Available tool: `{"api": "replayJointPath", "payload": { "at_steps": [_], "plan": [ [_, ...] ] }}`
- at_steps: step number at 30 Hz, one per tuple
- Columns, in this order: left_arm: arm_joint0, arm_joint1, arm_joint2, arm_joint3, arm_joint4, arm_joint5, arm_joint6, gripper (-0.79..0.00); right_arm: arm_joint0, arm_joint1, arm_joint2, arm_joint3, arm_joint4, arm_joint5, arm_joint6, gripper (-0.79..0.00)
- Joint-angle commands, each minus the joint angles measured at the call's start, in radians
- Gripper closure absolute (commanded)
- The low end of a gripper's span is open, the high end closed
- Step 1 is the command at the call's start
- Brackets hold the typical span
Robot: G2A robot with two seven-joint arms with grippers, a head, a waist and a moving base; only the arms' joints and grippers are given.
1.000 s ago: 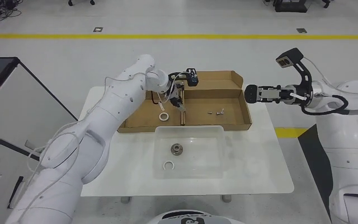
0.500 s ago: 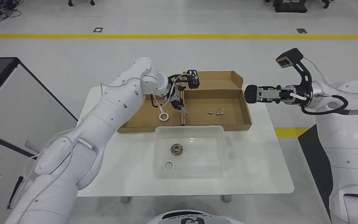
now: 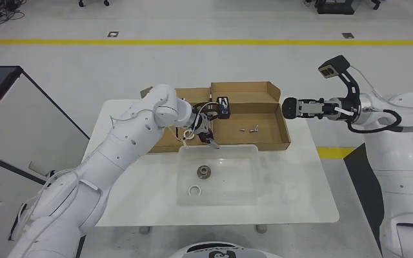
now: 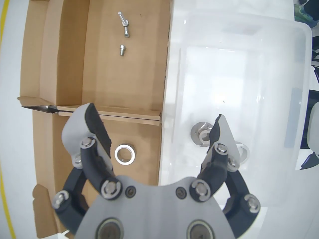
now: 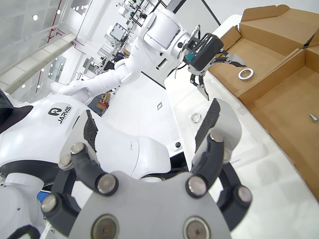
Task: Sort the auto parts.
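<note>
Your left gripper (image 4: 154,114) hangs with its fingers spread wide and holds nothing. It sits over the line where the cardboard box (image 4: 69,50) meets the clear plastic bin (image 3: 219,147). A shiny silver ring (image 4: 124,154) lies flat on the floor of the box compartment on the left arm's side, just beside one fingertip. In the other compartment you can see a few small silver bolts (image 4: 122,50) close together. The bin holds a grey metal nut with a flange (image 3: 203,171) and a pale ring (image 3: 194,190), a little apart. Your right gripper (image 5: 151,109) is also wide open and empty, high up by the right end of the box.
</note>
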Motion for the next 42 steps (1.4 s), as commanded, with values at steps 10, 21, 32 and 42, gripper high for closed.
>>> {"api": "replayJointPath", "payload": {
  "at_steps": [10, 21, 32, 42],
  "plan": [
    [0.11, 0.163, 0.0, -0.415, -0.098, 0.197, -0.196, -0.785, 0.0, 0.0, 0.0, 0.0, 0.0, 0.0, 0.0, -0.785],
    [0.066, 0.227, 0.124, -0.468, -0.231, 0.343, -0.342, -0.785, 0.0, 0.0, 0.0, 0.0, 0.0, 0.0, 0.0, -0.785],
    [0.068, 0.222, 0.156, -0.449, -0.211, 0.356, -0.313, -0.785, 0.0, 0.0, 0.0, 0.0, 0.0, 0.0, 0.0, -0.785],
    [0.019, 0.162, 0.239, -0.351, -0.226, 0.433, -0.345, -0.785, 0.0, 0.0, 0.0, 0.0, 0.0, 0.0, 0.0, -0.785]
  ]
}}
